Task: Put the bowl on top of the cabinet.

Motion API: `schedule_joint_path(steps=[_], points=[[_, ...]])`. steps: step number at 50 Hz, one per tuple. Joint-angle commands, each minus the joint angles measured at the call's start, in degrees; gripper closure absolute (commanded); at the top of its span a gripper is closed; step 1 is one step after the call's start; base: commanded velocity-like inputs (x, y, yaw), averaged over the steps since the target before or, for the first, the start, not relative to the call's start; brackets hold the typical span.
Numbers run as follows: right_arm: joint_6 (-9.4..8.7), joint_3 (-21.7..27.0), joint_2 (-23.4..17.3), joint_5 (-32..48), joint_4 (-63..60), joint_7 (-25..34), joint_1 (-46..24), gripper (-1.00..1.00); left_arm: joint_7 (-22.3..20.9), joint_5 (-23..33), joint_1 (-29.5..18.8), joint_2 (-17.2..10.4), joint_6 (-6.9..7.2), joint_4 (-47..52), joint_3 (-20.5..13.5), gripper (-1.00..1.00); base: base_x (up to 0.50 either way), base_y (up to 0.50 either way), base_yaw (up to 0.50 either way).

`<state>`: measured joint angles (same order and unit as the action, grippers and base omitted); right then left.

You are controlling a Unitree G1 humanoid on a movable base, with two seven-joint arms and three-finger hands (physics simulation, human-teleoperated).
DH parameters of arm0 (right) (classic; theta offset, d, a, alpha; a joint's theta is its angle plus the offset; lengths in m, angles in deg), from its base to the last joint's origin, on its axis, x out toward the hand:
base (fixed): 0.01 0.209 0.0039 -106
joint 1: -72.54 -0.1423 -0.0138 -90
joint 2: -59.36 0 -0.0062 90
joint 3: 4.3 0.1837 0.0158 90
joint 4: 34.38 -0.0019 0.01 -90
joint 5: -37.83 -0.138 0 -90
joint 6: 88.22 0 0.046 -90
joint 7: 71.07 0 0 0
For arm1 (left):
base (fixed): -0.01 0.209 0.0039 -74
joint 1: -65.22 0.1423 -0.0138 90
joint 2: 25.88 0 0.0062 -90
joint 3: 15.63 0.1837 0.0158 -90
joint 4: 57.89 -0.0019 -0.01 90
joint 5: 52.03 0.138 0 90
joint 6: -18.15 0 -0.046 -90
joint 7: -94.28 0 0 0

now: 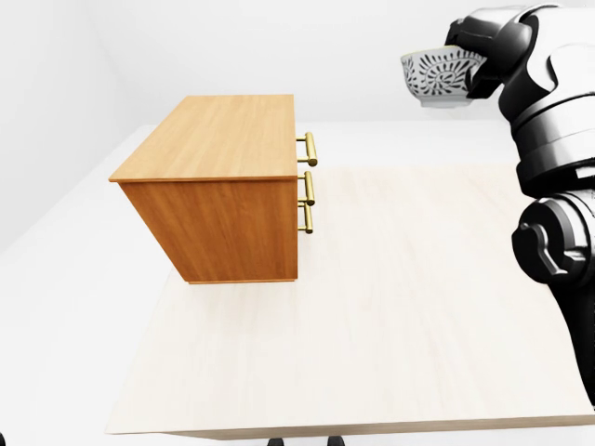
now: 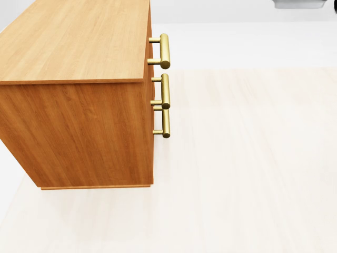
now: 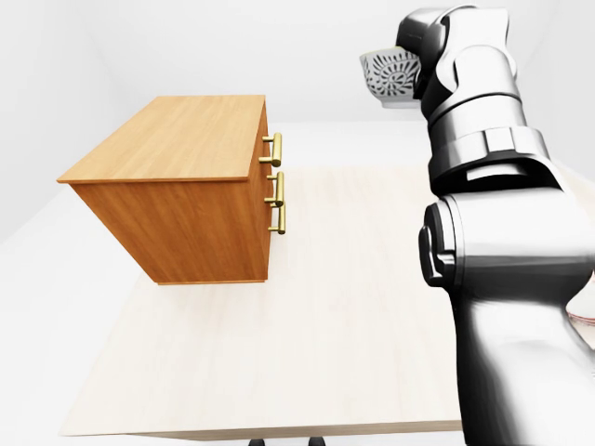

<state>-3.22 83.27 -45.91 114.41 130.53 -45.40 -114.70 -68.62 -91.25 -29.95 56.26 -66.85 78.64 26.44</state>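
Right fingers [image 1: 472, 58] grasp the bowl [image 1: 437, 79] aloft, right of the cabinet [image 1: 223, 139], nothing between.

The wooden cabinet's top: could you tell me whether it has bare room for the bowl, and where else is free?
The orange-brown wooden cabinet has a wholly bare top. The pale wooden table is also free right of the brass handles. The patterned white bowl, held in the right hand, hangs up to the right of the cabinet.

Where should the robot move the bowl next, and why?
Probably leftward: the right hand holds the bowl in the air, well to the right of the cabinet, whose flat top is bare in the left-eye view.
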Motion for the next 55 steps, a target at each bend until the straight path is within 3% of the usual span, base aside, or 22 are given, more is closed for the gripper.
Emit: schedule_joint_path(steps=[1,11,15,25,38,46,47,55], points=[[0.0,-1.62,10.8,10.1,1.82,-8.87,-8.36,1.0,-0.18,0.24,0.1,0.16,0.0,-0.25,0.36,-1.0,0.0,0.0,0.0],[0.0,-1.67,17.93,15.25,2.29,-18.04,-9.4,1.0,-0.4,0.51,0.27,0.62,0.0,-0.16,0.71,-1.0,0.0,0.0,0.0],[0.0,-3.07,19.41,18.63,2.5,-19.98,-9.37,1.0,-0.37,0.34,0.27,0.69,0.0,0.0,0.53,-1.0,0.0,0.0,0.0],[0.0,-0.92,24.25,18.01,2.17,-23.54,-9.06,1.0,-0.51,0.4,0.36,0.88,0.0,-0.02,0.44,-1.0,0.0,0.0,0.0],[0.0,-0.63,28.78,15.43,1.76,-25.3,-10.6,1.0,-0.7,0.45,0.55,1.12,0.0,-0.23,0.58,-1.0,0.0,0.0,0.0],[0.0,1.74,30.76,8.36,1.55,-23.62,-11.33,1.0,-0.78,0.25,0.58,1.06,0.0,-0.5,0.42,-1.0,0.0,0.0,0.0],[0.0,3.84,31.26,5.12,1.49,-22.12,-11.52,1.0,-0.73,0.15,0.55,1.01,0.0,-0.46,0.38,-1.0,0.0,0.0,0.0],[0.0,1.97,31.53,0.81,1.64,-20.84,-12.24,1.0,-0.3,-0.93,0.49,0.53,0.0,-0.39,-0.33,-1.0,0.0,0.0,0.0]])
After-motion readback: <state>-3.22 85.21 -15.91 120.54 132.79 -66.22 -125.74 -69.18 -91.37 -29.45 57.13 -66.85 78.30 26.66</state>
